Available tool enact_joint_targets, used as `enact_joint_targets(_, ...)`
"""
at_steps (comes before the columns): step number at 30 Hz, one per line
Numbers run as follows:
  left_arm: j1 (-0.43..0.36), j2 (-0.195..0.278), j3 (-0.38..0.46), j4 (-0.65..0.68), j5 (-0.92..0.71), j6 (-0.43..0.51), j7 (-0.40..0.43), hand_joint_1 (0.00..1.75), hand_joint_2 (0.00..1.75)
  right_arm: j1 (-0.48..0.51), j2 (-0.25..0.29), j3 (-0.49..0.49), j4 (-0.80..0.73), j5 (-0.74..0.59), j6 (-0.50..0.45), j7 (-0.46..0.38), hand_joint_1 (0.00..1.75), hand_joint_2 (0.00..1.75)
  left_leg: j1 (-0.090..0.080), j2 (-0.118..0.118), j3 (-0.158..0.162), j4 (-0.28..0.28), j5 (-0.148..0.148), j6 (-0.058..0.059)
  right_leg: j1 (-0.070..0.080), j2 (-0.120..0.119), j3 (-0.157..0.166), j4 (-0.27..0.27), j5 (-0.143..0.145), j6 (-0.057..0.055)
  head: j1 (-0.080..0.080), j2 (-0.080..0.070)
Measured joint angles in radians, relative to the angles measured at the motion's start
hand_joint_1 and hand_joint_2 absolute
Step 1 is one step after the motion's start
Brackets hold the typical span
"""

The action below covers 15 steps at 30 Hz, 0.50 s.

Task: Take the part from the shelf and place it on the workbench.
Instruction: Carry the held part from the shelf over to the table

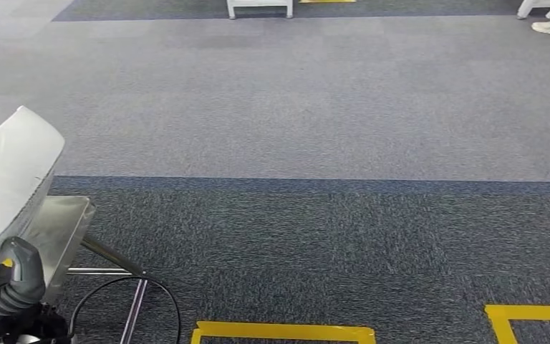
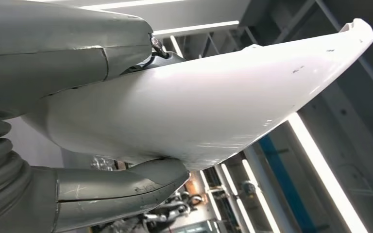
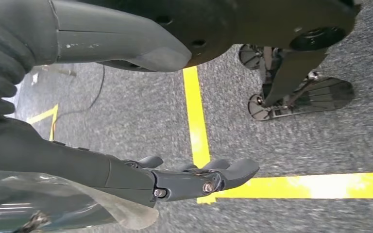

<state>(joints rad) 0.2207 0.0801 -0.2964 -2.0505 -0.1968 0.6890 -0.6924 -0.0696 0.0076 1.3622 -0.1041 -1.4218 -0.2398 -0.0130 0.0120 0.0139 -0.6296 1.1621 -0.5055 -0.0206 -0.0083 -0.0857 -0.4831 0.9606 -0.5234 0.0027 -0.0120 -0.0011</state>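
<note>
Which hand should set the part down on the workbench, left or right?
Left. The left hand already grips the white part between thumb and fingers. The right hand hangs open over the carpet, holding nothing.

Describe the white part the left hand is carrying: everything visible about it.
The white part is a smooth, glossy, curved shell that looks like moulded plastic, tapering to a thin upturned edge with a few small dark scuff marks near it. The left hand holds it, with the thumb on one face and fingers on the other. In the head view the part sits low at the left, tilted, above a metal plate and the grey carpet. Its far end is out of frame.
</note>
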Motion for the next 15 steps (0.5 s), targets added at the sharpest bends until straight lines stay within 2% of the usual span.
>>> enact_joint_targets(1,-0.001,0.0,0.0,0.0,0.0,0.0,0.0,1.75,1.75,-0.001,0.0,0.0,0.0,0.0,0.0,0.0,0.0,1.75,-0.003,0.025,0.044,-0.073,0.019,0.002,0.002,-0.012,0.002,0.0,-0.002,0.004,0.0,0.0)
enact_joint_targets(2,-0.001,0.0,0.0,0.0,0.0,0.0,0.0,1.75,1.75,-0.001,0.0,0.0,0.0,0.0,0.0,0.0,0.0,1.75,-0.007,0.046,0.074,-0.125,0.031,0.009,0.003,-0.022,0.005,0.0,-0.004,0.008,0.001,0.0)
enact_joint_targets(3,-0.001,0.0,0.0,0.0,0.0,0.0,0.0,1.75,1.75,-0.002,0.0,0.0,0.0,0.0,0.0,0.0,0.0,1.75,-0.012,0.061,0.091,-0.155,0.032,0.018,0.005,-0.031,0.012,0.0,-0.006,0.013,0.001,0.0)
enact_joint_targets(4,-0.001,0.0,0.0,0.0,0.0,0.0,0.0,1.75,1.75,-0.003,0.0,0.0,0.0,0.0,0.0,0.0,0.0,1.75,-0.017,0.061,0.092,-0.161,0.029,0.027,0.006,-0.041,0.013,0.0,-0.006,0.019,0.001,0.0)
enact_joint_targets(5,0.0,0.0,0.0,-0.001,0.0,0.0,0.0,1.75,1.75,-0.006,0.001,0.0,0.0,0.0,0.0,0.0,0.0,1.75,-0.018,0.05,0.088,-0.163,0.031,0.035,0.006,-0.051,0.021,-0.001,-0.007,0.026,0.0,0.0)
enact_joint_targets(6,0.001,0.0,0.0,-0.001,0.0,0.0,0.0,1.75,1.75,-0.008,0.002,0.0,0.0,0.0,0.0,0.0,0.0,1.75,-0.016,0.039,0.089,-0.17,0.031,0.042,0.004,-0.051,0.024,0.001,-0.013,0.032,-0.002,0.0)
enact_joint_targets(7,0.001,0.0,0.001,-0.002,-0.001,0.001,0.0,1.75,1.75,-0.011,0.002,0.0,0.0,0.0,0.001,0.0,0.0,1.75,-0.015,0.027,0.089,-0.174,0.034,0.049,0.002,-0.034,0.017,0.014,-0.025,0.038,-0.001,0.0)
enact_joint_targets(8,0.0,-0.001,0.001,-0.002,-0.001,0.001,0.0,1.75,1.75,-0.012,0.002,0.0,0.0,0.0,0.001,0.0,0.0,1.75,-0.012,0.015,0.09,-0.179,0.038,0.056,0.0,-0.005,0.0,0.048,-0.046,0.041,0.003,0.0)
enact_joint_targets(10,-0.002,-0.001,0.001,-0.003,-0.001,0.0,0.0,1.75,1.75,-0.011,0.002,0.0,0.0,0.0,0.001,-0.001,0.0,1.75,-0.011,-0.008,0.089,-0.182,0.041,0.064,-0.002,0.061,-0.072,0.184,-0.106,0.043,0.011,0.0)
enact_joint_targets(11,-0.002,-0.001,0.002,-0.003,-0.001,0.0,0.0,1.75,1.75,-0.01,0.002,0.0,0.0,0.0,0.001,0.0,0.0,1.75,-0.013,-0.021,0.087,-0.181,0.042,0.065,-0.002,0.076,-0.113,0.257,-0.127,0.042,0.013,0.0)
enact_joint_targets(12,-0.002,-0.001,0.002,-0.003,-0.001,-0.001,0.0,1.75,1.75,-0.008,0.002,0.0,0.0,0.0,0.001,0.0,0.0,1.75,-0.014,-0.036,0.086,-0.18,0.042,0.066,-0.002,0.082,-0.144,0.305,-0.132,0.042,0.014,0.0)
enact_joint_targets(13,-0.001,-0.001,0.002,-0.003,0.0,-0.001,0.0,1.75,1.75,-0.005,0.002,0.0,0.0,0.0,0.001,0.001,0.0,1.75,-0.015,-0.051,0.086,-0.178,0.042,0.066,-0.002,0.085,-0.156,0.312,-0.115,0.04,0.014,0.0)
enact_joint_targets(14,-0.001,-0.001,0.002,-0.003,0.0,-0.001,0.0,1.75,1.75,-0.004,0.002,0.0,0.0,0.0,0.001,0.001,0.0,1.75,-0.016,-0.065,0.087,-0.177,0.041,0.066,-0.002,0.088,-0.149,0.277,-0.079,0.037,0.014,0.0)
enact_joint_targets(15,-0.001,-0.001,0.002,-0.003,-0.001,-0.001,0.0,1.75,1.75,-0.003,0.002,0.0,0.0,0.0,0.001,0.001,0.0,1.75,-0.016,-0.08,0.088,-0.174,0.04,0.065,-0.002,0.1,-0.125,0.209,-0.032,0.034,0.014,0.0)
